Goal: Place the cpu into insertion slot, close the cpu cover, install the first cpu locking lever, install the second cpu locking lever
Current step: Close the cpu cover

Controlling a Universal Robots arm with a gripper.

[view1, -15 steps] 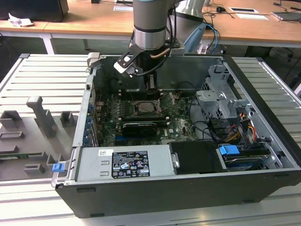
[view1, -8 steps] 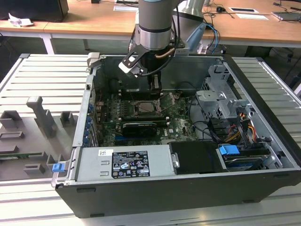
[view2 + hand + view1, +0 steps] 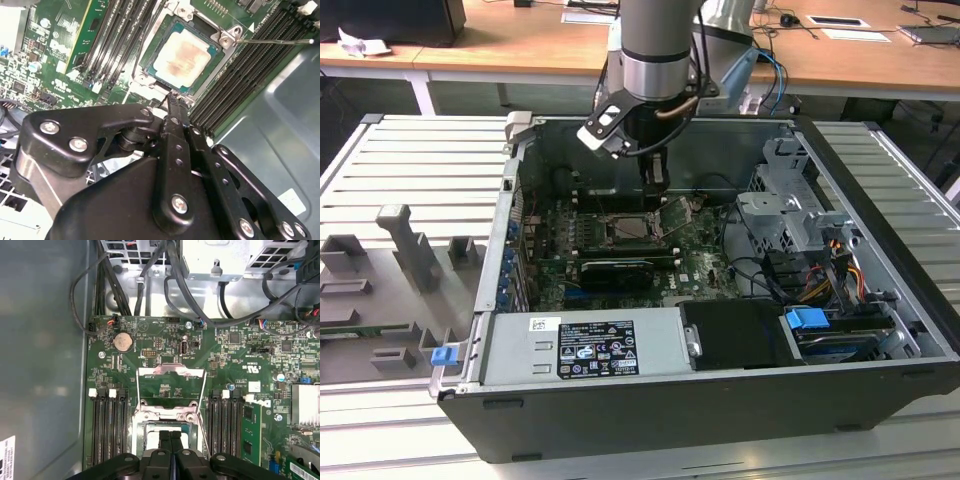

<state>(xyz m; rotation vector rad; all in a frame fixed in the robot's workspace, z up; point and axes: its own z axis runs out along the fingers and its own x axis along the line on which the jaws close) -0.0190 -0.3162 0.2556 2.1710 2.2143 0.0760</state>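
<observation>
In the computer case (image 3: 620,425), over the motherboard (image 3: 235,352), your gripper (image 3: 170,436) hovers empty with its fingers pressed together. The cpu cover (image 3: 170,371) stands open. It looks thin, stiff and light, so push its free edge. The cpu (image 3: 181,54) lies in the insertion slot (image 3: 226,39) and is likely fragile.

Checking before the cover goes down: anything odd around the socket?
The cpu has a brownish smudge across its face, in the second wrist view. Otherwise it lies square in the insertion slot, with the cpu cover open and the gripper shut at the slot's edge.
</observation>
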